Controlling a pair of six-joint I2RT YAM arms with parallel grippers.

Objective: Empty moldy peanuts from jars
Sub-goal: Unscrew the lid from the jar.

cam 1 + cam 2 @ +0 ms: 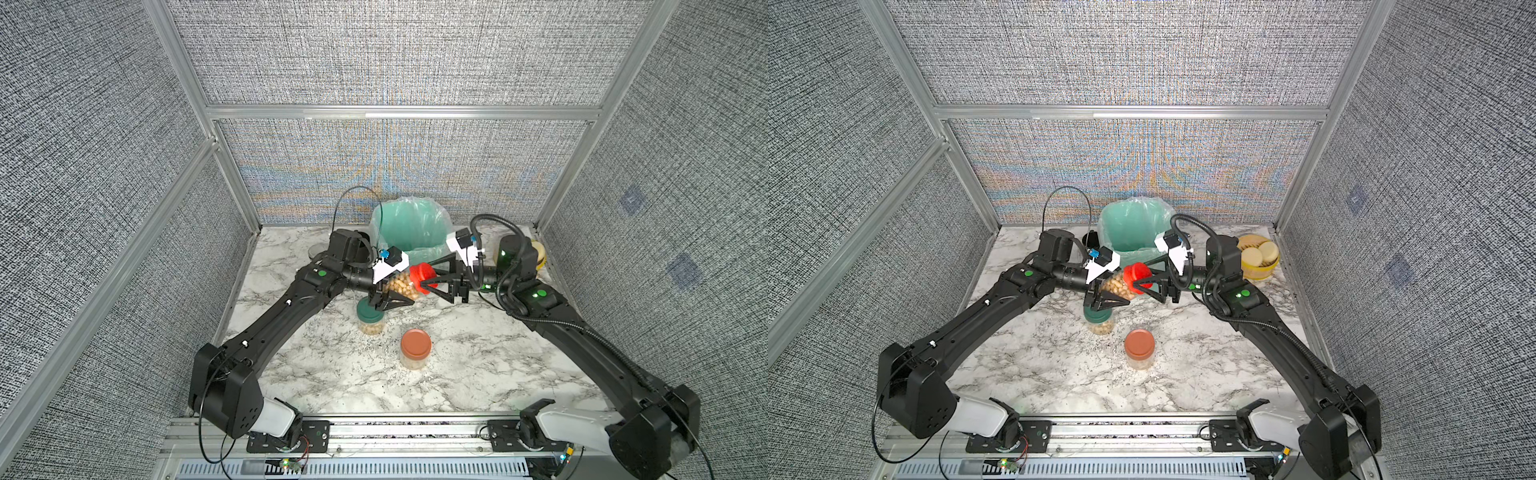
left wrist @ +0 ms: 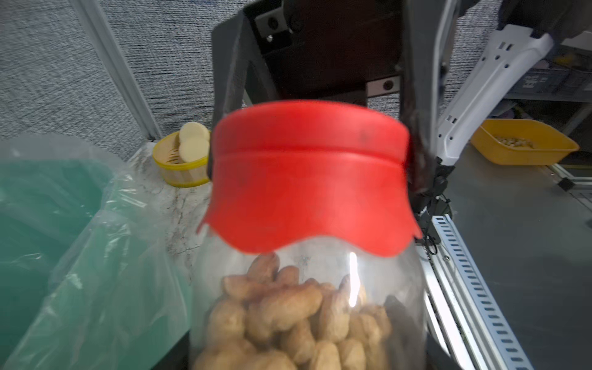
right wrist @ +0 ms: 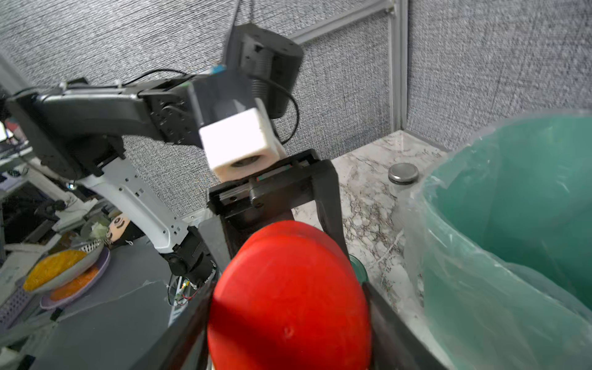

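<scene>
Lid (image 3: 288, 304) between right jaws, jar (image 2: 307, 307) in left

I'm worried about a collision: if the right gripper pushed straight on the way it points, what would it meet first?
The red lid: it already sits between the right gripper's jaws. Right behind it lies the peanut jar, gripped by the left gripper.

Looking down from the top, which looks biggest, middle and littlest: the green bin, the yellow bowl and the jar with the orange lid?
1. green bin: clearly the largest.
2 and 3. yellow bowl and orange-lidded jar: they look about alike. The bowl is partly hidden and farther from the camera, so I won't rank these two.
</scene>
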